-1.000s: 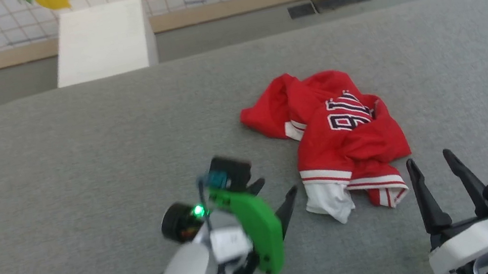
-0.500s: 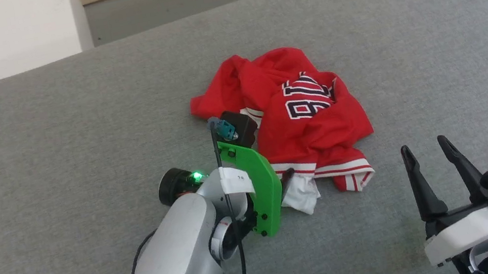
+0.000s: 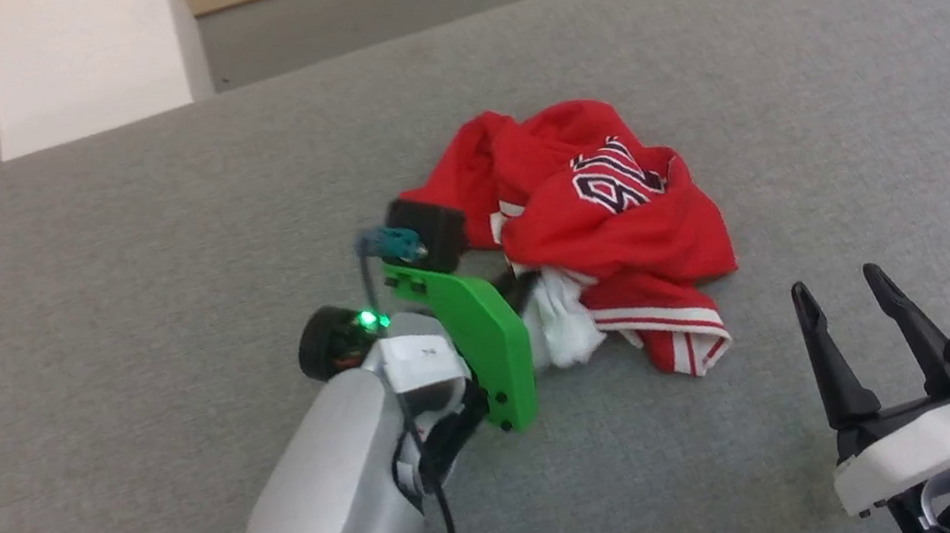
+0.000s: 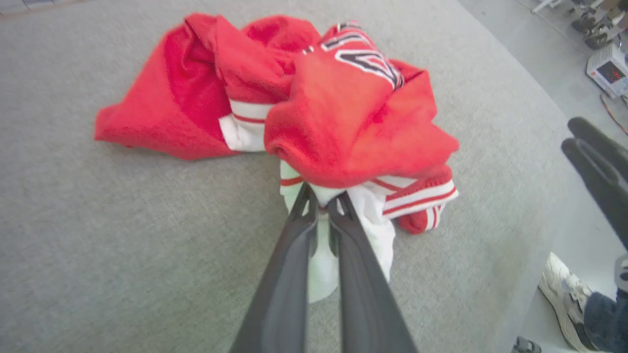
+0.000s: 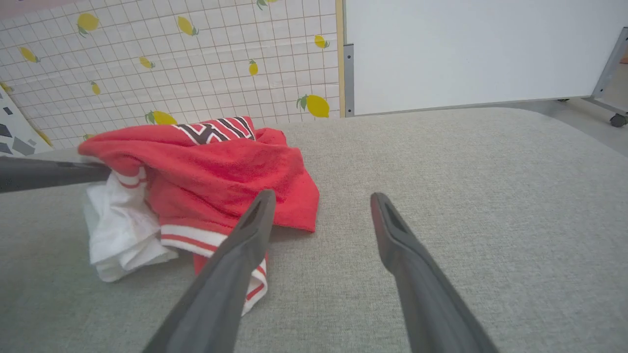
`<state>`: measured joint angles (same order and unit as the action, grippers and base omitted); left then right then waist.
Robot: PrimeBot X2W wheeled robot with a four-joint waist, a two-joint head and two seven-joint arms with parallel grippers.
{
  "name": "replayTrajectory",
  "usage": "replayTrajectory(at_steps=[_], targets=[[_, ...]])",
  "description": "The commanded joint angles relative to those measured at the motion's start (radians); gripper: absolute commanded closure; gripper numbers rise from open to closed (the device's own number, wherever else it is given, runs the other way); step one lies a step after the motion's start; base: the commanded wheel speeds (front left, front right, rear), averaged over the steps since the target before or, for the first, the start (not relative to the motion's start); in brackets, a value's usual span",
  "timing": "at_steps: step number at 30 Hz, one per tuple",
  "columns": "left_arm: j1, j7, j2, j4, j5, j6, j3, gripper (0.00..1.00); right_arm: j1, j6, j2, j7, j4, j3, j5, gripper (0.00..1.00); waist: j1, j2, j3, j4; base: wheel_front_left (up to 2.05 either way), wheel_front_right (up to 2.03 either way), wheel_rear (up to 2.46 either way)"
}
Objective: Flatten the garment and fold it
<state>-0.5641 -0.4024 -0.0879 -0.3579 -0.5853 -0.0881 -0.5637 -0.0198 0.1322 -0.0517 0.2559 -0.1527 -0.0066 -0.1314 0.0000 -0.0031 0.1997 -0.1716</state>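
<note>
The garment [image 3: 612, 213] is a crumpled red jersey with white sleeves and striped trim, lying bunched on the grey surface; black lettering shows on top. My left gripper [image 3: 523, 287] is shut on its white sleeve fabric at the near left side, with the cloth lifted slightly. In the left wrist view the fingers of the left gripper [image 4: 321, 198] pinch the white cloth of the garment [image 4: 343, 122] under a red fold. My right gripper [image 3: 836, 291] is held open above the surface, right of the garment, holding nothing. The right wrist view shows the right gripper [image 5: 319, 201] open beside the garment [image 5: 221, 171].
The grey padded surface [image 3: 100, 303] stretches wide around the heap, with a rounded far right corner. A white box [image 3: 92, 60] stands beyond its far edge. A person's shoe [image 4: 559, 289] shows on the floor off the surface's edge. A lemon-patterned wall [image 5: 171, 63] lies behind.
My left gripper moved right to the garment's white sleeve and shut on it, bunching the cloth. The head camera shifted. The right gripper stayed open in place.
</note>
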Motion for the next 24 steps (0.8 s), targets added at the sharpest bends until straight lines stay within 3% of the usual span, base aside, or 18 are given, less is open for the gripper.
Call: replayTrajectory(at_steps=[1,9,14,19,24], targets=[[-0.001,0.025,-0.006,0.026,-0.003,0.010,0.021,1.00,0.004,-0.002,0.001,0.006,-0.002,0.000,0.005,0.00,0.0000,0.0031,-0.052,0.052,0.00,0.00,0.00],[-0.016,0.131,-0.087,0.210,0.022,0.079,0.132,1.00,0.027,-0.002,0.001,0.006,-0.007,0.000,0.004,0.00,0.0000,0.0031,-0.106,0.119,0.00,0.00,0.00],[-0.017,0.195,-0.114,0.312,0.075,0.095,0.139,1.00,0.029,-0.002,0.001,0.006,-0.006,0.006,-0.003,0.00,0.0000,0.0031,-0.111,0.134,0.00,0.00,0.00],[0.030,0.186,-0.064,0.356,0.105,0.047,-0.001,1.00,0.031,-0.002,0.001,0.006,-0.006,0.011,-0.003,0.00,0.0000,0.0031,-0.105,0.136,0.00,0.00,0.00],[0.112,0.140,-0.013,0.294,0.120,0.002,-0.198,1.00,0.019,-0.002,0.001,0.006,-0.011,-0.013,-0.009,0.00,0.0000,0.0031,-0.095,0.115,0.00,0.00,0.00]])
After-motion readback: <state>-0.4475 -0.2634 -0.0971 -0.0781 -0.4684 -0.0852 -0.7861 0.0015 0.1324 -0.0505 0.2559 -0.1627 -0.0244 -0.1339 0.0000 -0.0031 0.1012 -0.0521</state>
